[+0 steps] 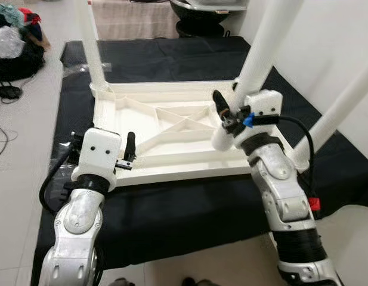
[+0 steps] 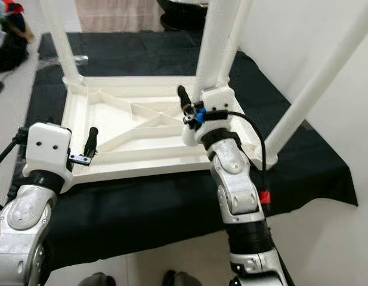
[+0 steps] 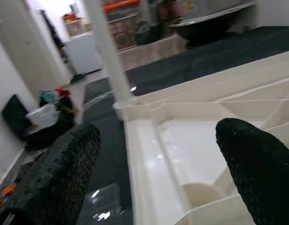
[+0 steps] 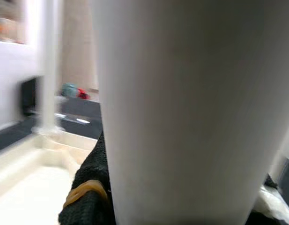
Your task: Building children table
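Observation:
A white children's table top (image 1: 172, 128) lies upside down on a black mat (image 1: 189, 196). Upright white legs stand at its far left corner (image 1: 91, 42) and on its right side (image 1: 345, 104). My right gripper (image 1: 233, 106) is shut on another white leg (image 1: 264, 44), which tilts over the top's right part with its lower end (image 1: 222, 140) just above the ribs. In the right wrist view this leg (image 4: 181, 117) sits against a black finger (image 4: 88, 187). My left gripper (image 3: 158, 154) is open above the near left corner, with a round socket (image 3: 200, 192) below it.
A pile of clothes and bags (image 1: 16, 36) and cables (image 1: 5, 92) lie on the pale floor at the far left. A white wall (image 2: 327, 36) runs close along the right. Beige fabric (image 1: 136, 18) and a dark basin (image 1: 207, 6) stand behind the mat.

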{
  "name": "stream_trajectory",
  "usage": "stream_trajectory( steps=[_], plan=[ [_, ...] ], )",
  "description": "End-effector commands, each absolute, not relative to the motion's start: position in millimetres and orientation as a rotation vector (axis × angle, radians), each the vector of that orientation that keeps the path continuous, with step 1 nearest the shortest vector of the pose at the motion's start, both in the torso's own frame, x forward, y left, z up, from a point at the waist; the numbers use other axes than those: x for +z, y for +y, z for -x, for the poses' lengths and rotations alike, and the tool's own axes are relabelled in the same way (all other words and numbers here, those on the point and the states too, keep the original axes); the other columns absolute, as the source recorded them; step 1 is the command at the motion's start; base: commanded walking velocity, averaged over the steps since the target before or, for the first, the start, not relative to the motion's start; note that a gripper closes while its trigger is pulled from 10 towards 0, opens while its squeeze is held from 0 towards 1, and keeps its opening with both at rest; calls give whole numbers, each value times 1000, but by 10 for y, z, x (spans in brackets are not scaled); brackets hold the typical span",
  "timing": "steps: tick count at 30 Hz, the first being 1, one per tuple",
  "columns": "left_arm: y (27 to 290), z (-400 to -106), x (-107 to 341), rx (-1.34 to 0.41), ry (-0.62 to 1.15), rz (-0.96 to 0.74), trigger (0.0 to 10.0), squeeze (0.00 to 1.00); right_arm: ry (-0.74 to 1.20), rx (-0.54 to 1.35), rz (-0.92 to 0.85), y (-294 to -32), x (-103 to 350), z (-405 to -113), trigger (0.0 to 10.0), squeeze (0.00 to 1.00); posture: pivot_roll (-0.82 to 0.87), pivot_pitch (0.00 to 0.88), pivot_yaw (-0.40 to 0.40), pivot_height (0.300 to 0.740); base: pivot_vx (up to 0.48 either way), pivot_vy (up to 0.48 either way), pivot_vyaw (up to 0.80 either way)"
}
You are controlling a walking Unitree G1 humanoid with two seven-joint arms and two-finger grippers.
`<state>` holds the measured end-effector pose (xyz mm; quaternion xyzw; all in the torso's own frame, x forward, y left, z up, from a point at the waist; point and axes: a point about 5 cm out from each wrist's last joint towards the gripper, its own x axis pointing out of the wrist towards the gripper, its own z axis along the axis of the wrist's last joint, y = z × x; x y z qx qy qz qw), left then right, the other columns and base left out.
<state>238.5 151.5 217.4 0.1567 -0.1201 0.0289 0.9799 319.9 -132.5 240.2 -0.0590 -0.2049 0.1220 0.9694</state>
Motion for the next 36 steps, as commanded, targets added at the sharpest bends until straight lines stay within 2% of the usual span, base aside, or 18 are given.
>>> stream_trajectory(
  steps=[1, 13, 23, 28, 36],
  plan=[
    [1508, -2366, 2174, 57, -252, -312, 10000, 0, -428, 239, 135, -1333, 2440, -3169, 10000, 0, 63, 55, -79, 740, 0, 0, 800],
    [1447, -2339, 2058, 19, -212, -285, 10000, 0, -376, 215, 145, -1347, 2338, -3107, 10000, 0, 57, 36, -82, 740, 0, 0, 800],
    [1473, -2353, 2012, -8, -198, -293, 10000, 0, -321, 184, 164, -1467, 2194, -3003, 10000, 0, 47, 45, -78, 740, 0, 0, 0],
    [1458, -2207, 1929, -25, -196, -305, 10000, 0, -291, 168, 215, -1544, 2056, -2829, 10000, 0, 49, 47, -76, 740, 0, 0, 0],
    [1575, -2151, 1920, 45, -183, -313, 10000, 0, -284, 117, 241, -1633, 2075, -2679, 10000, 0, 45, 33, -71, 740, 0, 0, 0]
  ],
)
